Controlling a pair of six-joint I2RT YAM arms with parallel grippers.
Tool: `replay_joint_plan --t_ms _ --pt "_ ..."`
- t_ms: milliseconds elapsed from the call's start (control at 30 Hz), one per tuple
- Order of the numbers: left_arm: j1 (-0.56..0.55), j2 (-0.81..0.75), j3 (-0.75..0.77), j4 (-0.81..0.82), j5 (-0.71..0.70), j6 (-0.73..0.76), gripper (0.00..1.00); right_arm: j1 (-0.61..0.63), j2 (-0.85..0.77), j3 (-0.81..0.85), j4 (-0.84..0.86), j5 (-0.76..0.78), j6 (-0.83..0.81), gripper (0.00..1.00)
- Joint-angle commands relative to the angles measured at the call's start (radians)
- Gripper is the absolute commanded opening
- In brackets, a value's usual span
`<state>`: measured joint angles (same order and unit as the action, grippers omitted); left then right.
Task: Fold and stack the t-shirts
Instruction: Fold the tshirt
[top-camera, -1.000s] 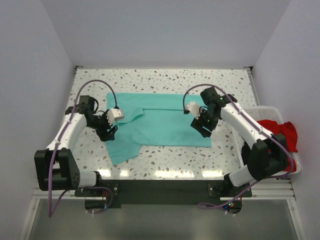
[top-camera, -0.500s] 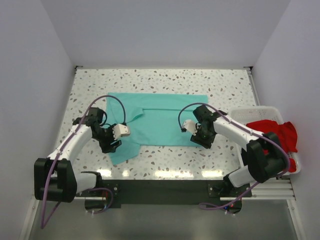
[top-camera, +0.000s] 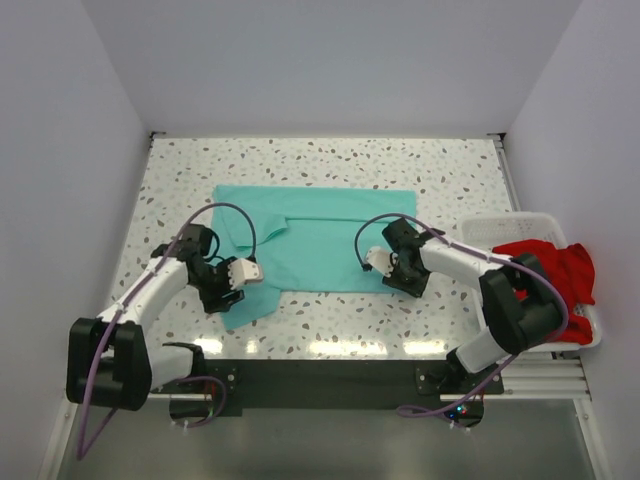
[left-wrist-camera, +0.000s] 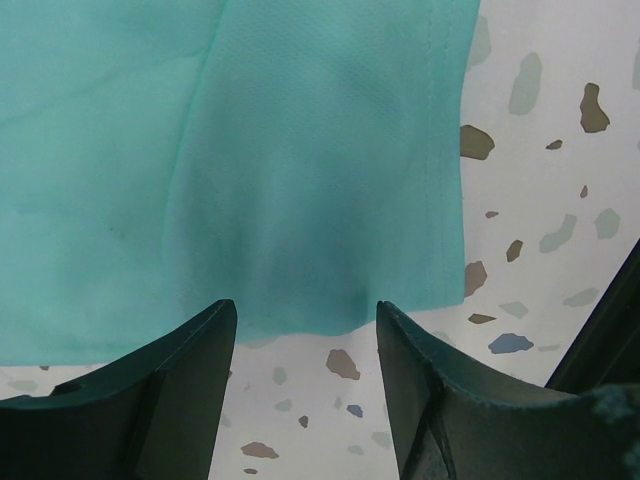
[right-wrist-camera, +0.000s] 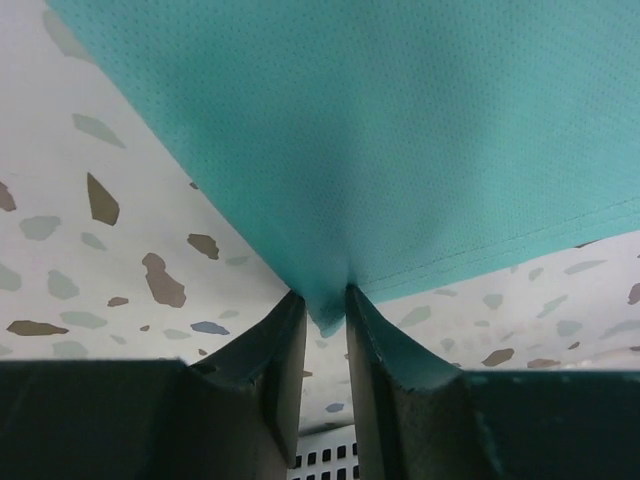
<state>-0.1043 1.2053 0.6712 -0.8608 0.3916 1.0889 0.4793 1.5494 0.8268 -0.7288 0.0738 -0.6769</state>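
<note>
The one container is a white slatted basket (top-camera: 505, 219) at the right edge of the table (top-camera: 330, 160), beside the right arm. A red t-shirt (top-camera: 545, 262) lies bunched inside it, and part of the fabric spills over its far-right rim. Only the overhead view shows this basket's load. The same view shows the teal t-shirt (top-camera: 320, 235) spread flat across the middle of the speckled table, with a sleeve running toward the near-left corner. It is well apart from the basket. The left gripper (top-camera: 226, 296) sits low over that near-left sleeve, and the right gripper (top-camera: 402, 283) sits at the shirt's near hem toward its right side. From above, neither set of jaws can be read. The wrist views settle it. In the left wrist view the left gripper (left-wrist-camera: 305, 350) has its fingers (left-wrist-camera: 190, 390) spread wide. The hemmed edge of the teal t-shirt (left-wrist-camera: 250, 150) lies on the table (left-wrist-camera: 540, 200) just ahead of the gap, not between the fingers. In the right wrist view the right gripper (right-wrist-camera: 322, 310) has its jaws drawn close together. They pinch a corner of the teal t-shirt (right-wrist-camera: 380, 130), whose fabric narrows down into the slit between them. The stitched hem runs off to the right over the terrazzo surface (right-wrist-camera: 100, 230).
</note>
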Motion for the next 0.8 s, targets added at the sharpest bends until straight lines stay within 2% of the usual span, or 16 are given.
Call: replay_joint_plan --t_ms 0,67,233,433,500,533,667,733,767 --pt "-0.024 -0.023 -0.033 0.048 -0.037 0.029 0.63 0.004 0.018 -0.009 0.063 0.014 -0.009 0.26" --pt "-0.032 -0.021 -0.045 0.062 -0.049 0.034 0.63 0.002 0.023 -0.003 0.060 0.015 -0.012 0.17" --pt "-0.081 -0.006 -0.074 0.075 -0.074 0.051 0.61 0.004 0.038 0.020 0.039 0.008 -0.009 0.01" --pt "-0.149 0.000 -0.140 0.124 -0.126 0.040 0.59 0.004 0.055 0.048 0.020 -0.003 0.005 0.00" --pt "-0.170 0.002 -0.162 0.154 -0.151 0.029 0.55 0.004 0.055 0.049 0.019 -0.003 0.004 0.00" --pt "-0.178 0.007 -0.179 0.164 -0.160 0.025 0.51 0.004 0.057 0.048 0.017 0.001 0.004 0.00" --pt "-0.183 0.004 -0.167 0.139 -0.172 0.013 0.21 0.004 0.043 0.051 0.002 0.003 -0.004 0.00" --pt "-0.181 -0.019 -0.139 0.100 -0.166 0.005 0.12 0.004 0.026 0.061 -0.035 -0.011 -0.001 0.00" --pt "-0.181 -0.032 -0.130 0.054 -0.166 0.000 0.02 0.004 0.015 0.070 -0.055 -0.019 0.005 0.00"
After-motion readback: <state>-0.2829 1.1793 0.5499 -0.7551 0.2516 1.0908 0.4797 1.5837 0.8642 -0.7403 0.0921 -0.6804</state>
